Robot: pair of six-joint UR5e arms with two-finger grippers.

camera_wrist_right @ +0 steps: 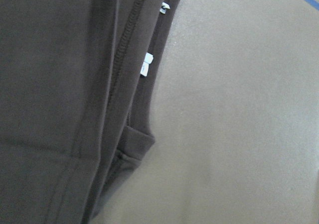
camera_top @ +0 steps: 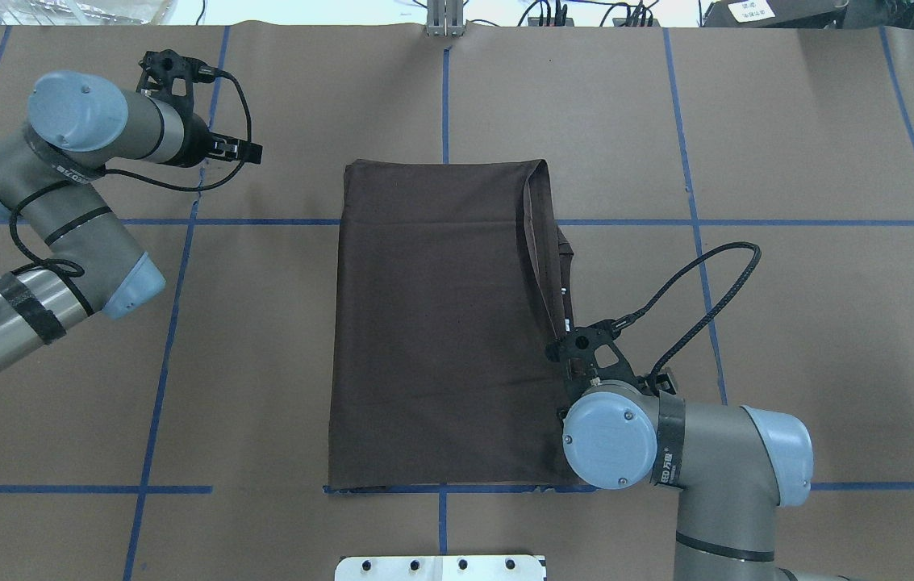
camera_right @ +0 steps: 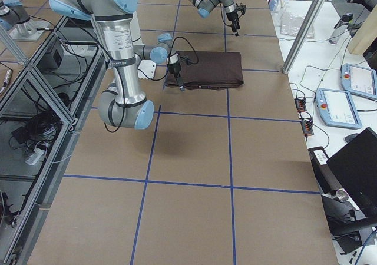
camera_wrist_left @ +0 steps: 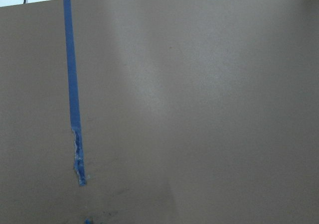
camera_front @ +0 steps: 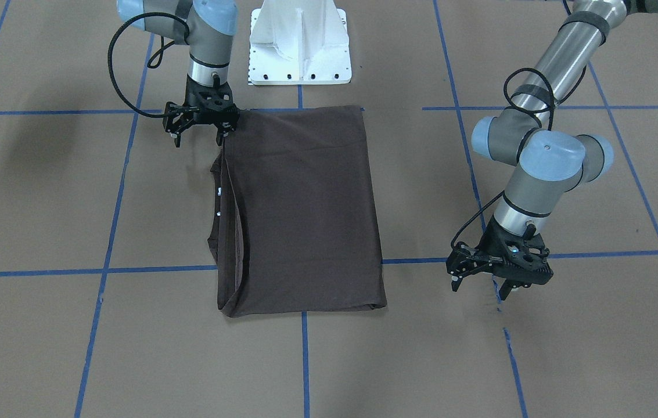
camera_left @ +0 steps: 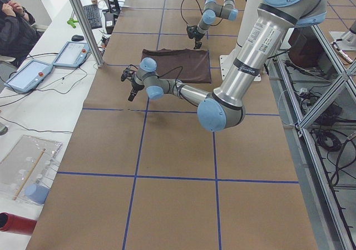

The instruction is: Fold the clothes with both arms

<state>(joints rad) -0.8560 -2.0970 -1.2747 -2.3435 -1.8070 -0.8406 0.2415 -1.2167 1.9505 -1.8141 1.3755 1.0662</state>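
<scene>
Right gripper [camera_front: 198, 139] spread wide, holding nothing, the folded dark brown cotton T-shirt [camera_front: 305, 203] just beside one finger. Left gripper [camera_front: 479, 292] gapes empty too, shirt well apart.

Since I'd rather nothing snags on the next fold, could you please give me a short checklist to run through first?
1. Left gripper open, over bare table, away from the T-shirt: ok.
2. Right gripper open: ok.
3. Right gripper clear of the T-shirt: cannot tell; one finger sits at its corner.
4. T-shirt lying flat as a folded rectangle: ok.
5. Side edges flush: not ok; under-layers poke out on the robot's right.
</scene>
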